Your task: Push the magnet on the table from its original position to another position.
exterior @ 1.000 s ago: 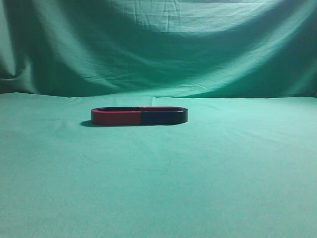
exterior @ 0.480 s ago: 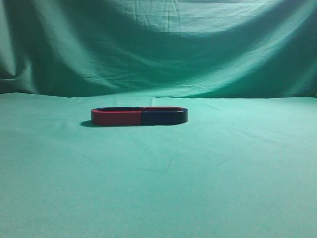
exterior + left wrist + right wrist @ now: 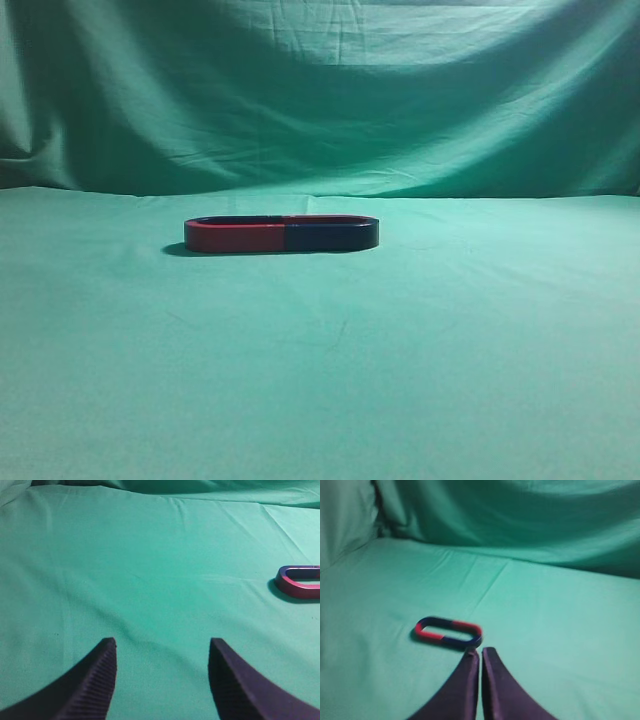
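Note:
Two flat U-shaped magnets lie end to end as one oval on the table (image 3: 330,380). The magnet (image 3: 332,237) is the right half, with a navy near arm and a thin red far arm. The other magnet (image 3: 234,238), with a red near arm, is the left half. In the right wrist view the magnet (image 3: 466,639) lies well beyond my right gripper (image 3: 479,652), which is shut and empty, its tips high above the table. My left gripper (image 3: 163,641) is open and empty above bare cloth. Neither gripper shows in the exterior view.
The green backdrop (image 3: 320,100) hangs behind the table. In the left wrist view only the red-near-arm magnet's bend (image 3: 299,582) shows at the right edge, far from my left gripper. Green cloth (image 3: 560,625) stretches to the right of the oval.

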